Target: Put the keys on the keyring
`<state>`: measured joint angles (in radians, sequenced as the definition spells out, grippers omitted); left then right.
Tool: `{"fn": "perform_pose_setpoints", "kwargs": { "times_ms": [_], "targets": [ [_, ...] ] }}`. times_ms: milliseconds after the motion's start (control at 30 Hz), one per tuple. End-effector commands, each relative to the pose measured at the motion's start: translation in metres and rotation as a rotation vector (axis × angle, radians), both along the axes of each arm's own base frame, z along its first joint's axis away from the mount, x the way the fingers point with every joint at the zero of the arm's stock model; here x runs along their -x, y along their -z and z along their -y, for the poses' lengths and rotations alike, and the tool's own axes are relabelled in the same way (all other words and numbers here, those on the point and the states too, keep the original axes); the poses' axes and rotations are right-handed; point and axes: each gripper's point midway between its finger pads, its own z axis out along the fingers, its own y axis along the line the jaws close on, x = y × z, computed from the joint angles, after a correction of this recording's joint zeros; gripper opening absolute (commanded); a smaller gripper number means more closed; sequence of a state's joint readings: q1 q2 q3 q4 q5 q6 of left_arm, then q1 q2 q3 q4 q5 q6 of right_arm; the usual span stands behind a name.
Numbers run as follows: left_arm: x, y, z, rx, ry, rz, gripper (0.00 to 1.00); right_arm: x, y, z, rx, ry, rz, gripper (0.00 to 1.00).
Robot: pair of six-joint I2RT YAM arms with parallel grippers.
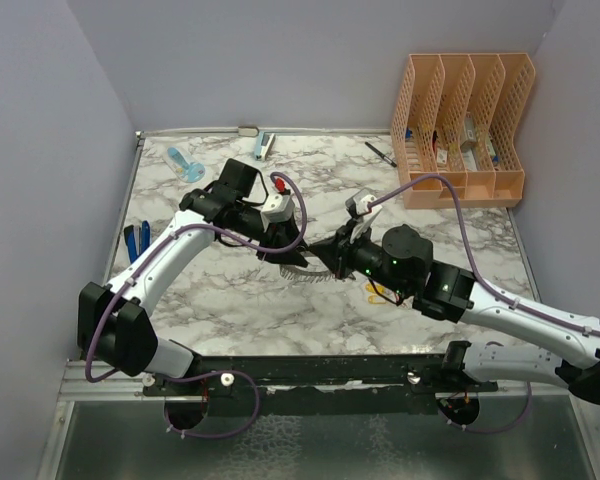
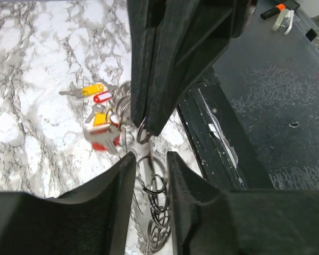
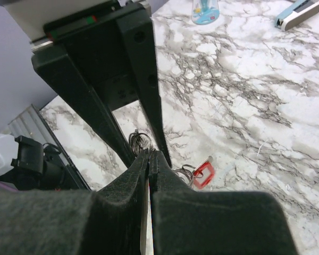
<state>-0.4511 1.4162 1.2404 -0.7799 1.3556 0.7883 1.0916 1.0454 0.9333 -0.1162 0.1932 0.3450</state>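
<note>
The grey coiled keyring (image 1: 302, 268) hangs well above the marble table between my two grippers at the middle. In the left wrist view its wire loops (image 2: 158, 212) lie in the gap between my left gripper's (image 2: 150, 162) parted fingers, which straddle it without clearly pinching it. My right gripper (image 3: 150, 154) comes in from the other side with its jaws pressed together on the ring's wire (image 3: 140, 139). Some keys (image 2: 98, 114), with yellow and red tags, lie bunched on the table just beyond the ring. One red tag (image 3: 202, 174) shows beside my right fingers. In the top view the keys (image 1: 377, 292) peek out under the right arm.
An orange file organiser (image 1: 465, 125) stands at the back right, with a black pen (image 1: 380, 153) to the left of it. A stapler (image 1: 264, 145) and a blue dispenser (image 1: 185, 162) lie at the back left. Blue-handled tools (image 1: 137, 240) rest at the left edge.
</note>
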Motion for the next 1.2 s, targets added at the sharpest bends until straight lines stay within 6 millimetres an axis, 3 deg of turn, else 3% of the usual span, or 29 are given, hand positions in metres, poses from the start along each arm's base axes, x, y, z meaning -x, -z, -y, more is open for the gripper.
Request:
{"fn": "perform_pose_setpoints", "kwargs": {
  "times_ms": [0,767,1167],
  "targets": [
    [-0.004,0.001,0.0,0.008,0.0,0.018,0.35,0.006,-0.043,-0.003,-0.132,-0.039,0.079,0.01],
    [0.007,-0.027,-0.001,0.063,0.038,0.014,0.38,0.005,-0.027,-0.013,-0.108,-0.059,0.056,0.01],
    [0.008,-0.026,0.0,0.074,0.047,0.003,0.28,0.006,-0.025,-0.015,-0.106,-0.067,0.048,0.01]
  ]
}}
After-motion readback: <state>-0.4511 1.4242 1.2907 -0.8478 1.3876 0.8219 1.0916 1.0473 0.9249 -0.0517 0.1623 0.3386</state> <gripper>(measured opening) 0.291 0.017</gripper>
